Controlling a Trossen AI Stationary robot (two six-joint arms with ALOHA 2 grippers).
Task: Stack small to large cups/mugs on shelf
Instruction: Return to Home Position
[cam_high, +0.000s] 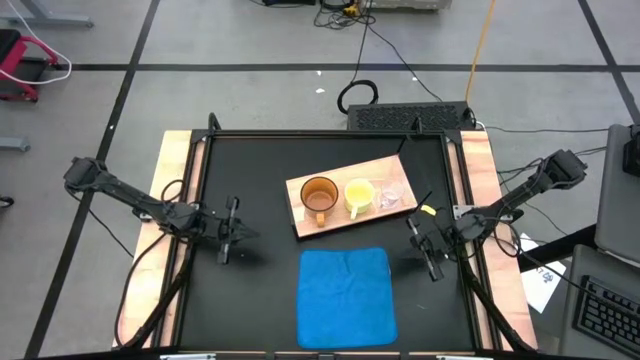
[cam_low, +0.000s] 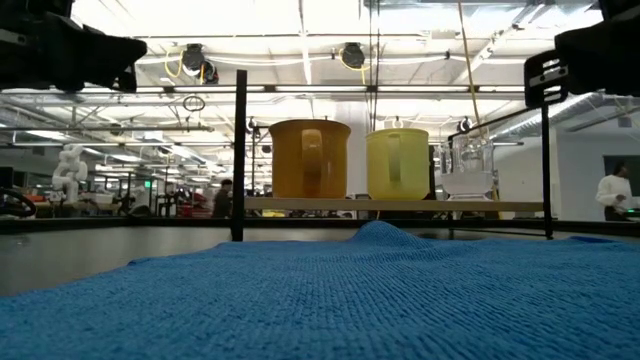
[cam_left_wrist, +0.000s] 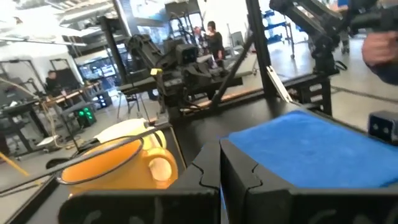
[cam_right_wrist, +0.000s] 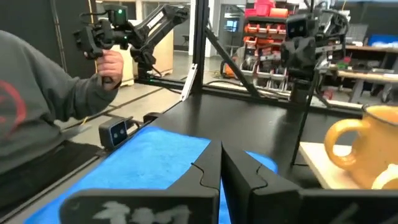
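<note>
Three vessels stand in a row, on their bases, on the light-wood shelf (cam_high: 345, 205): an amber-brown mug (cam_high: 319, 196), a yellow mug (cam_high: 358, 196) and a small clear cup (cam_high: 392, 195). The low view shows them upright too: amber mug (cam_low: 310, 158), yellow mug (cam_low: 397, 163), clear cup (cam_low: 467, 168). My left gripper (cam_high: 240, 235) hovers left of the shelf, shut and holding nothing (cam_left_wrist: 219, 180). My right gripper (cam_high: 418, 238) hovers right of the shelf's near corner, also shut with nothing in it (cam_right_wrist: 221, 165). Both point level toward the table's middle.
A blue cloth mat (cam_high: 346, 295) lies flat between the shelf and the table's near edge. Upright frame posts (cam_low: 239, 150) stand at the table's far side. A person's sleeve and hand (cam_right_wrist: 109, 62) show beyond the table's edge in the right wrist view.
</note>
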